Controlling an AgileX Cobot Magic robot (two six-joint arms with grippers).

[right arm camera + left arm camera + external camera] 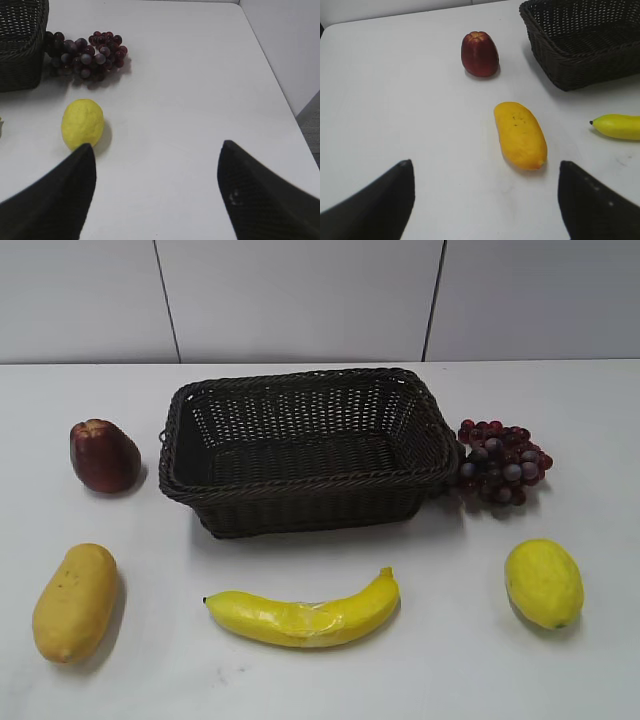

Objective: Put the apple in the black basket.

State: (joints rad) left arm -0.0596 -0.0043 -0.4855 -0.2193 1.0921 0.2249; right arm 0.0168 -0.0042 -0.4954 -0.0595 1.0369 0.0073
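While apple [104, 456] is lying on table [320, 680] left of basket [305, 450], both claws, left [485, 200] and right [155, 195], are being held apart, nothing gripped.

Front camera slants down over my counter [600, 420]; both wrists look low, forward — sharing the black basket [300, 502] (partly).

Dark red apple [103, 456] stands left of empty black basket [305, 500].

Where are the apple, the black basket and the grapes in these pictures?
apple [104, 457], exterior view, middle of its red side.
black basket [300, 486], exterior view, front braided rim.
grapes [85, 55], right wrist view, centre of the bunch.
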